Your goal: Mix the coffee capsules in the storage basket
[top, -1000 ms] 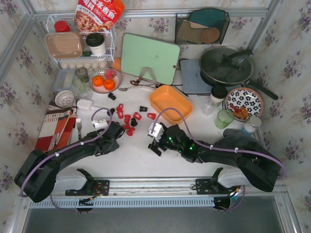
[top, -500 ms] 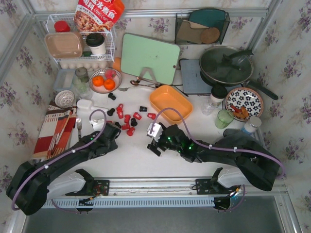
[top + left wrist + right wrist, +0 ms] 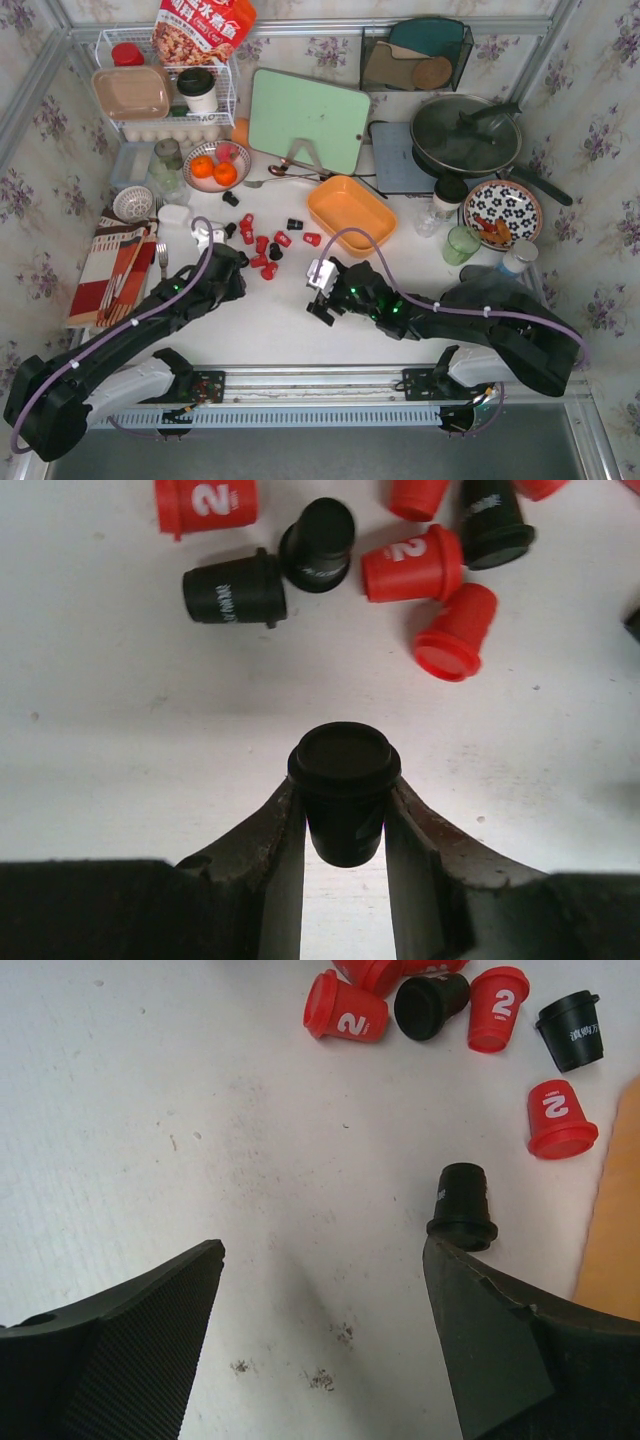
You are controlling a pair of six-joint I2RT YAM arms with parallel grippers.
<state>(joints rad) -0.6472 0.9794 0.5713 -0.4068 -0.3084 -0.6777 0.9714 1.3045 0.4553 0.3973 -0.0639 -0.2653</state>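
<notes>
- My left claw is clamped on one black capsule. The two fingers press its tapered body from both sides, and its wide flat end sticks out just ahead of the fingertips.
- I cannot tell if this capsule touches the table or hangs a little over it.
- Ahead of the left claw lie more coffee capsules, red ones and black ones mixed, most of them on their sides. Some of the red ones carry a white "2".
- My right claw has its jaws wide apart and holds nothing. It is low over the white table.
- A second black capsule sits at the tip of the finger on the right side of the right wrist view. I cannot tell if it is touching the finger or just beside it.
- Farther from the right claw there is a row of capsules, three red and two black.
- In the top view, the loose capsules are spread on the table between my two arms, to the left of the storage basket.
- The storage basket is orange and stands on the table beyond my right claw, in front of the green cutting board. Its edge shows at the right border of the right wrist view.
</notes>
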